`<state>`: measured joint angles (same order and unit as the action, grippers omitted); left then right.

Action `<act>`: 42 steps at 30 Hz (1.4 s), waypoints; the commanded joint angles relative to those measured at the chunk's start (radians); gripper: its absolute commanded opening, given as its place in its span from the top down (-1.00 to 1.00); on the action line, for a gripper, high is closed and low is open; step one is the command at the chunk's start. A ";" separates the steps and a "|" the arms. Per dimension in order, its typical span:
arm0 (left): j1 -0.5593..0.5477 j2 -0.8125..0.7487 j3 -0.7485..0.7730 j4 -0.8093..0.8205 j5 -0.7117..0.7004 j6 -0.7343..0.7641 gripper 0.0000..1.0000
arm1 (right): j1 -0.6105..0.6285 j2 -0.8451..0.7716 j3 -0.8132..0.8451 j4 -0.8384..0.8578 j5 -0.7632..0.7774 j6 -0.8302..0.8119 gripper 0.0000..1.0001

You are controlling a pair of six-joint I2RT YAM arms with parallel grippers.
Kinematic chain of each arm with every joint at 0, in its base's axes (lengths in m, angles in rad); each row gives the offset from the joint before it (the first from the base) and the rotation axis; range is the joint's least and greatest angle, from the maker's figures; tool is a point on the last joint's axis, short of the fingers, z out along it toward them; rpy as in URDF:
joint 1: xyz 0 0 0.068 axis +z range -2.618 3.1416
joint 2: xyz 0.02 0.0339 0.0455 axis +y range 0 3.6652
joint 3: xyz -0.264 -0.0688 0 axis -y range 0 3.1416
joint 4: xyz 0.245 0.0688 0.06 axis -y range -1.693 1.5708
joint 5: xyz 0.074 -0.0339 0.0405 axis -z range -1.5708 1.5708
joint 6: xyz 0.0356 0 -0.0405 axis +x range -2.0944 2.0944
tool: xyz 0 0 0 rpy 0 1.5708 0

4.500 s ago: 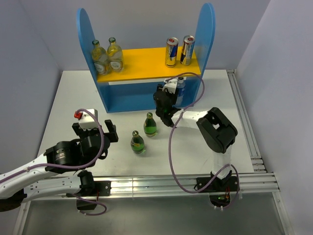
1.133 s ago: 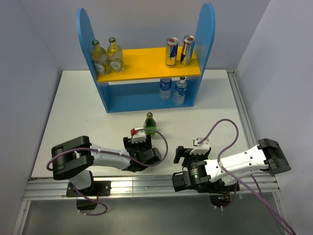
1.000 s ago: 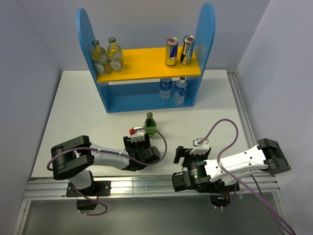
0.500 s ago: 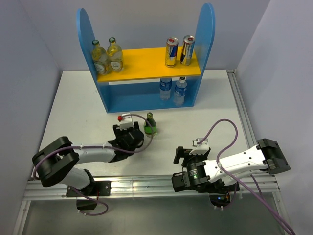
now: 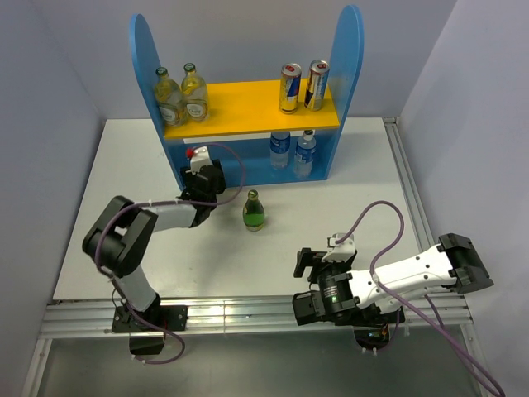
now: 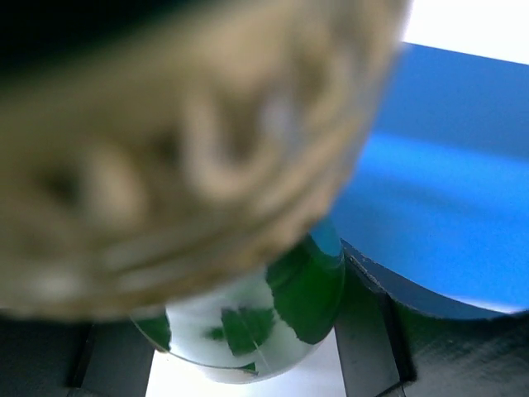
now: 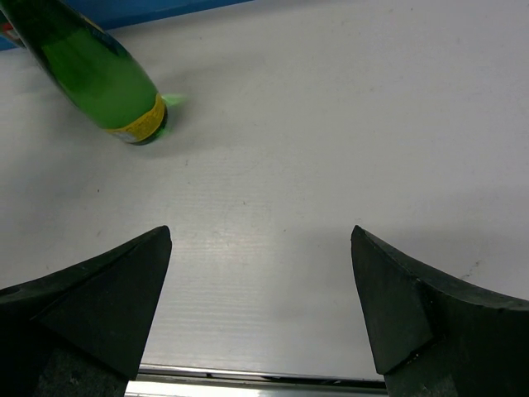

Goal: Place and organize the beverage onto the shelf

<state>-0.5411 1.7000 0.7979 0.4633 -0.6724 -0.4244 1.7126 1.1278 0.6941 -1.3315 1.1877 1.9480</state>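
Note:
The blue shelf (image 5: 348, 50) with its yellow-orange upper board stands at the back of the table. My left gripper (image 5: 203, 175) is at the front of the shelf's lower left part, shut on a green bottle (image 6: 307, 288). In the left wrist view the bottle's blurred cap fills the frame and the blue shelf (image 6: 446, 165) is close behind; from above, the gripper hides this bottle. A second green bottle (image 5: 254, 211) stands upright on the table in front of the shelf, also visible at the right wrist view's top left as the green bottle (image 7: 99, 74). My right gripper (image 7: 260, 306) is open and empty near the front rail.
The upper board carries two yellowish bottles (image 5: 182, 95) at the left and two cans (image 5: 302, 86) at the right. Two water bottles (image 5: 293, 151) stand on the lower level at the right. A metal rail (image 5: 248, 310) runs along the table's near edge.
My left gripper has carried its green bottle from the front centre of the table back and left to the shelf's lower left. The right arm has moved from the shelf's right side to the front right; the standing green bottle has not moved.

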 commanded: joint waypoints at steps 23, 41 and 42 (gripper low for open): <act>0.167 0.122 0.244 0.003 0.096 0.044 -0.99 | 0.012 -0.030 -0.022 -0.078 0.044 0.189 -0.92; -0.008 -0.187 -0.031 -0.097 -0.095 -0.022 -0.99 | 0.053 0.030 0.001 -0.110 0.053 0.229 -0.92; -0.017 -0.216 -0.038 -0.106 -0.104 -0.025 -0.99 | 0.054 0.038 0.010 -0.110 0.055 0.223 -0.92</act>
<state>-0.5446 1.5436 0.7822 0.3588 -0.7174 -0.4183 1.7550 1.1454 0.6682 -1.3334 1.1900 1.9495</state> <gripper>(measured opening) 0.993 0.960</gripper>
